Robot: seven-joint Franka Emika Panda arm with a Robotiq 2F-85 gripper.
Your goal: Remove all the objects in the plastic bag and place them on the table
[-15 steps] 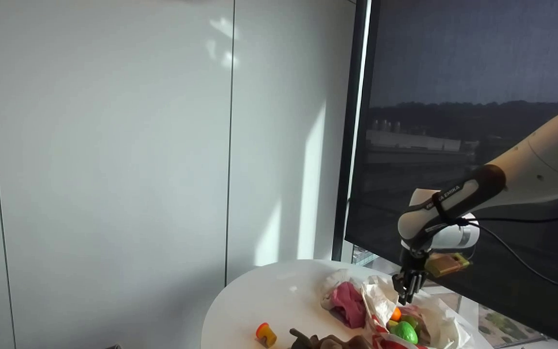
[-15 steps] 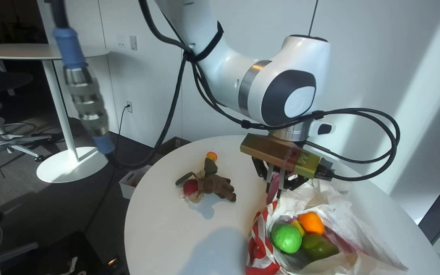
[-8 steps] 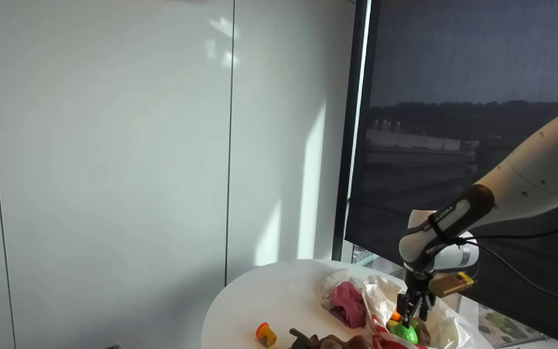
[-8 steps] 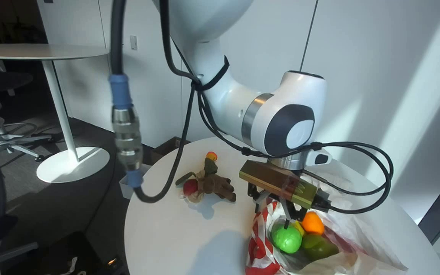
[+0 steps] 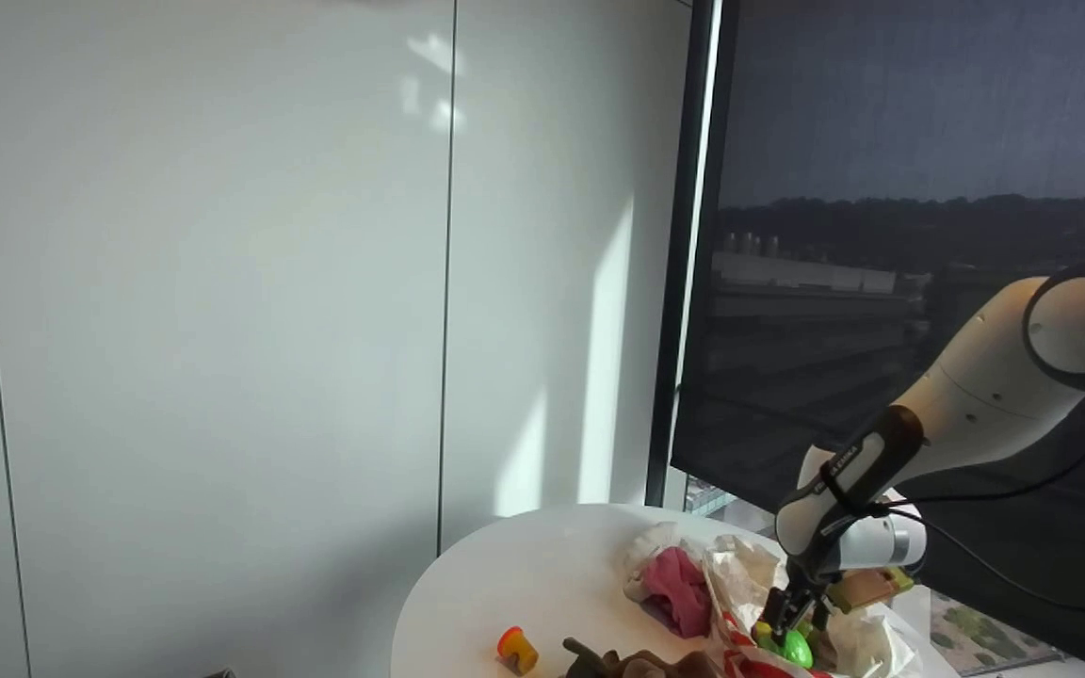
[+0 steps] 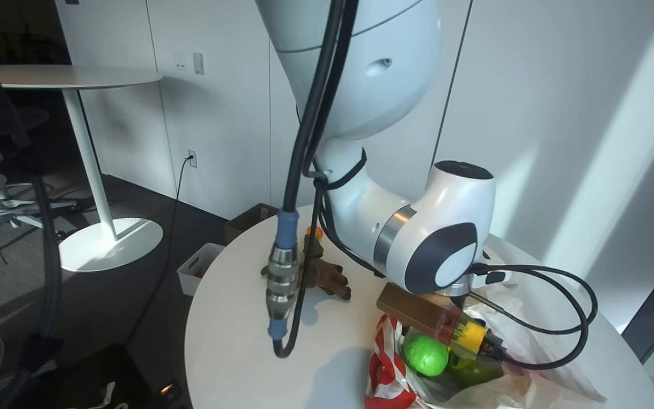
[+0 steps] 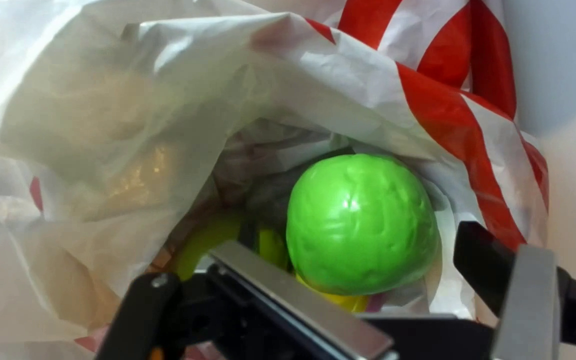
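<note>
The gripper [image 7: 360, 236] is released: its fingers [image 7: 527, 305] stand wide apart, dipping into the mouth of the plastic bag [image 7: 288, 75]. In the wrist view a green ball [image 7: 363, 225] lies between them — a gap shows on its right, while contact on its left cannot be told. A yellow piece [image 7: 346, 301] peeps from under the ball. In an exterior view an olive-green piece [image 6: 473, 372] lies in the bag just right of the ball, partly hidden by the box [image 6: 419, 313] on the wrist.

The bag, white with red stripes, sits on the near right part of the round white table [image 6: 247, 341]. A soft pink piece [image 5: 679, 591] lies on the table just left of the bag — a crumpled whitish thing [image 5: 646, 556] is at its far side. Left of the bag in both exterior views are a brown stuffed toy [image 6: 327, 278], partly covered by a cable plug [image 6: 283, 278] in an exterior view, and a small orange-and-yellow piece [image 5: 517, 650].
</note>
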